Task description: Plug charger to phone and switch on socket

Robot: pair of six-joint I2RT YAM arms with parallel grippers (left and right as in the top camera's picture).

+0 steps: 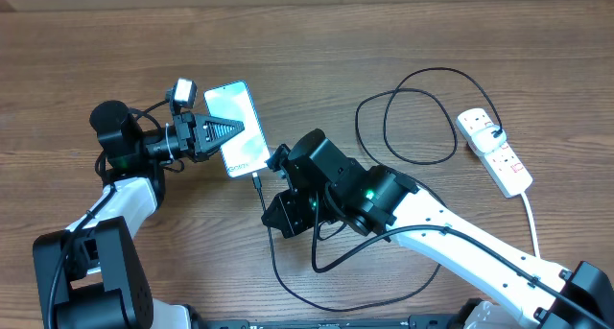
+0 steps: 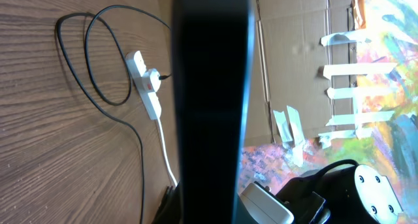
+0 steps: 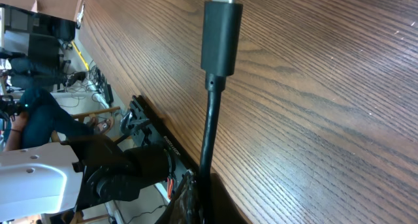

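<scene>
Wood-grain tabletop (image 1: pixel 403 32) stretches out under both arms, with brown cardboard sheets (image 2: pixel 294 48) propped behind it.

The left gripper (image 1: pixel 235 129) has its jaws pinching a slim rectangular smartphone with a pale blue-white screen (image 1: pixel 230 101), gripped across its thin faces at one long edge and raised off the wood. It looks rigid, smooth-edged and easy to let slip, with glass that would not take a knock.

The right gripper (image 1: pixel 271 172) seems to have its jaws pressed on the thin black charger cable (image 3: pixel 209 132) just behind the stubby black connector (image 3: pixel 221 38). That is the sensible hold, since the cord is light and floppy and only the moulded plug is stiff. The connector's tip sits just beside the smartphone's lower end.

The white elongated power strip with red switches (image 1: pixel 494 152) lies well apart, at the right.

There is writing low on the screen, too small to read, and no brand is legible on the strip.
</scene>
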